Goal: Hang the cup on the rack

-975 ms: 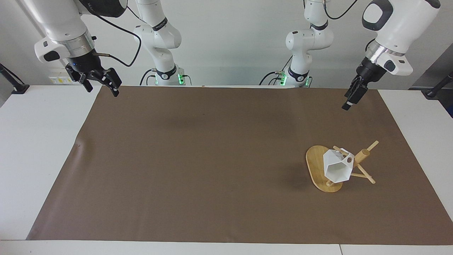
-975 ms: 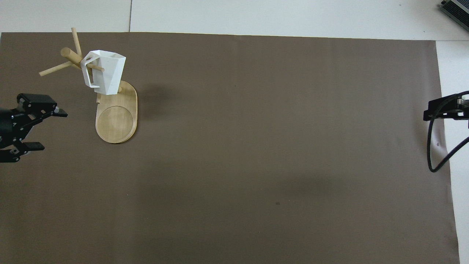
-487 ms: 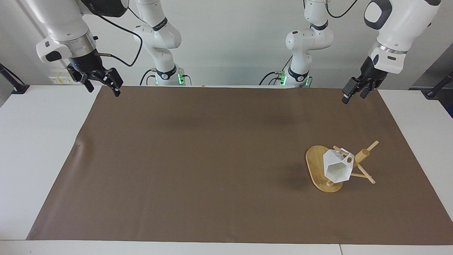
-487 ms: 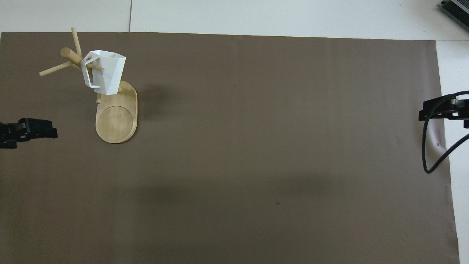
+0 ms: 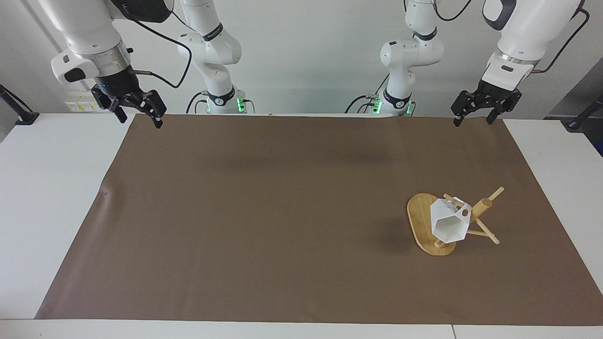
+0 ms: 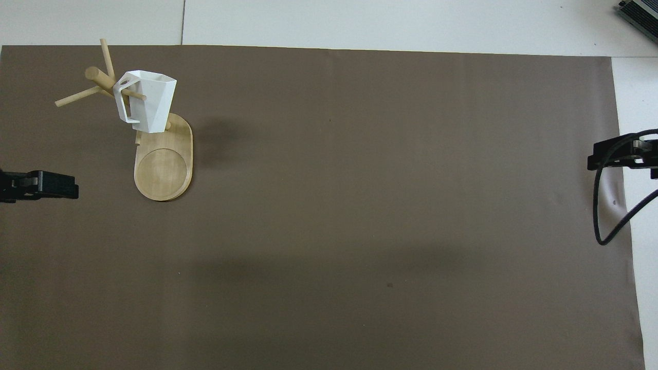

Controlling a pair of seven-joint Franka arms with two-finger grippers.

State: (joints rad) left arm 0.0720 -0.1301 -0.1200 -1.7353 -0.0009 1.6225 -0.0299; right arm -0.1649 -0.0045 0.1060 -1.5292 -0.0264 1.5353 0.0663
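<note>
- Cup [image 5: 450, 225]: hangs by its handle on a peg of the rack [image 5: 426, 229], over the rack's oval base, toward the left arm's end of the brown mat [image 5: 282, 212].
- Left gripper [image 5: 473, 117]: raised over the mat's corner, fingers spread, empty.
- Right gripper [image 5: 138, 113]: raised over the mat's edge, fingers spread, empty.

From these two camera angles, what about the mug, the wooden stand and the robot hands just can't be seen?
- Overhead view: the left gripper is cut off by the picture's edge, the right gripper likewise; only tips show.
- Facing view: the cup hides part of the rack.
- Overhead view: the cup covers the rack's post foot.
- Neither view shows the cup's inside bottom.
</note>
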